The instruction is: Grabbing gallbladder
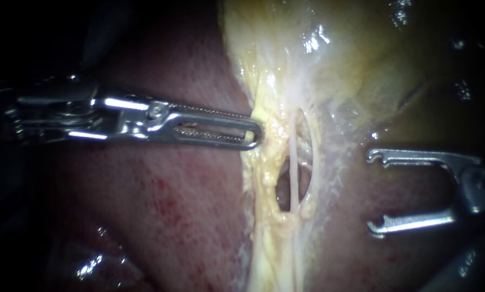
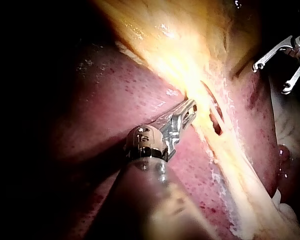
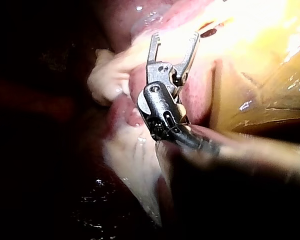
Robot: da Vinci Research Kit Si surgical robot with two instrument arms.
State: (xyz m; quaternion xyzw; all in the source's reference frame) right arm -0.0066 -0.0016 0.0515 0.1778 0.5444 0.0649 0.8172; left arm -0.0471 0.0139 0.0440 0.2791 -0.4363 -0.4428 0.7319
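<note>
Left instrument [image 1: 256, 130] nips the pale lower edge of the gallbladder [image 1: 361, 59]; right instrument [image 1: 374, 189] waits, its claw wide open and empty.
The left claw looks closed on only a thin fringe, so a pull might slip or tear it, or strain the thin tube [image 1: 294, 173] just beside. Bare liver [image 1: 161, 205] either side leaves room.

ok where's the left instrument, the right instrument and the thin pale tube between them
left instrument [image 1: 254, 125], endoscope view, at its very tip.
right instrument [image 1: 373, 192], endoscope view, midway between the tips of its open jaws.
thin tube [image 1: 294, 178], endoscope view, on its middle stretch.
</note>
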